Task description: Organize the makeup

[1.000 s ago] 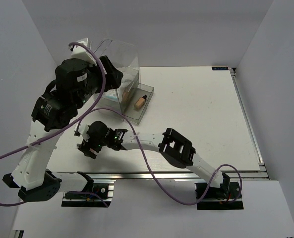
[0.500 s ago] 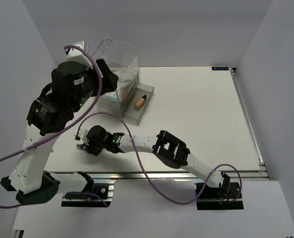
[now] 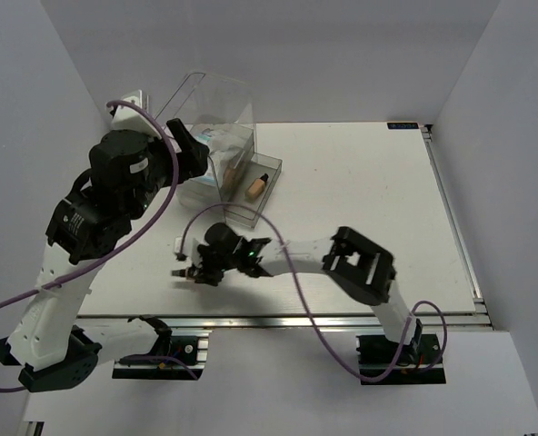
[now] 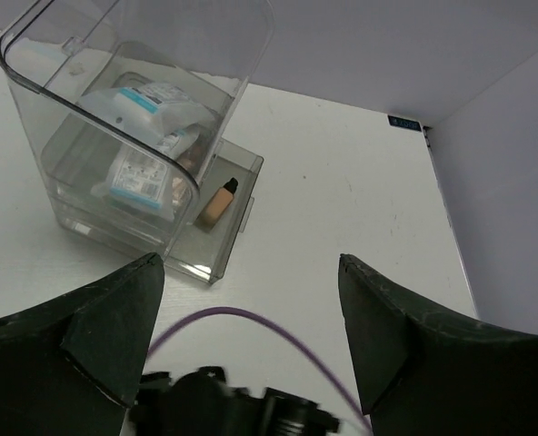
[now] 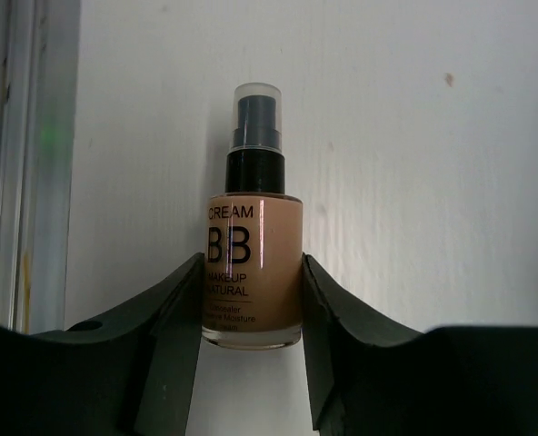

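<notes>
White table [image 3: 369,191], grey walls [image 3: 342,54], tan foundation bottle [image 5: 253,268]

From above, the left arm [image 3: 114,182] covers the 9 o'clock side of the clear box [image 3: 228,100], and the right pincer [image 3: 189,272] hides most of the foundation bottle [image 5: 254,245]. The print on the packets [image 4: 140,174] is blurred. The fingers [image 4: 105,336] of the left pincer [image 4: 251,272] run off at 6 o'clock.

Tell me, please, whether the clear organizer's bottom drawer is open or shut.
Open: the drawer juts out from the clear organizer, a foundation bottle lying inside.
</notes>
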You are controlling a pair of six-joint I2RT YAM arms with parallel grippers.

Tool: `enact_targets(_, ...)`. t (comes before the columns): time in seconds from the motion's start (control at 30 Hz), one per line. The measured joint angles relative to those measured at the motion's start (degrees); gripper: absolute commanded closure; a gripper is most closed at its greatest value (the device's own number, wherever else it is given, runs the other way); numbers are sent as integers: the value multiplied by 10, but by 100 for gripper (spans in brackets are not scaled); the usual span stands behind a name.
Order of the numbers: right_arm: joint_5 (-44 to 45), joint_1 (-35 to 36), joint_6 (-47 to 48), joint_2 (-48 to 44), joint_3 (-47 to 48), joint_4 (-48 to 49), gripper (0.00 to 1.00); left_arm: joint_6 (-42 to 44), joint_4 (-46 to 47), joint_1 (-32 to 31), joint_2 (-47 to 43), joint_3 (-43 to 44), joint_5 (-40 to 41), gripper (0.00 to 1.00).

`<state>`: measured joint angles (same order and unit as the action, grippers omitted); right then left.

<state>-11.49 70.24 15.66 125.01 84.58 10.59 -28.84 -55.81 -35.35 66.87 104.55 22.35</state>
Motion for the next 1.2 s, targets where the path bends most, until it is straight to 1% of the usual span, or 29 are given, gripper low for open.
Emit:
enact_targets(0.07, -41, -30, 28, -75, -69, -12, 100, -9, 20, 0, -24, -43, 9, 12)
enact_targets(0.17, -100, -92, 75, -189, -143, -37, 100, -24, 48, 0, -59, -107, 19, 12)
enact_targets(0.27, -132, -163, 125, -310, -228, -46, 100, -37, 71, 0, -77, -151, 27, 12)
enact_targets(0.33, -140, -201, 160, -364, -262, -59, 100, -44, 90, 0, -83, -174, 30, 12)
enact_targets(0.4, -146, -233, 198, -390, -275, -72, 100, -52, 112, 0, -87, -200, 35, 12)
enact_targets(0.53, -145, -290, 273, -381, -276, -79, 100, -67, 146, 0, -93, -251, 40, 12)
enact_targets(0.67, -132, -327, 341, -310, -239, -96, 100, -84, 173, 0, -94, -289, 42, 12)
enact_targets(0.8, -109, -335, 398, -229, -185, -103, 100, -102, 186, 1, -94, -318, 43, 12)
enact_targets(0.87, -105, -335, 420, -209, -168, -105, 100, -113, 189, 2, -95, -329, 43, 12)
enact_targets(1.1, -111, -335, 474, -196, -129, -105, 100, -158, 190, 3, -121, -369, 56, 12)
enact_targets(1.13, -113, -335, 479, -196, -125, -105, 95, -163, 190, 3, -126, -374, 58, 12)
enact_targets(1.2, -115, -334, 489, -196, -122, -104, 94, -172, 190, 3, -136, -379, 62, 12)
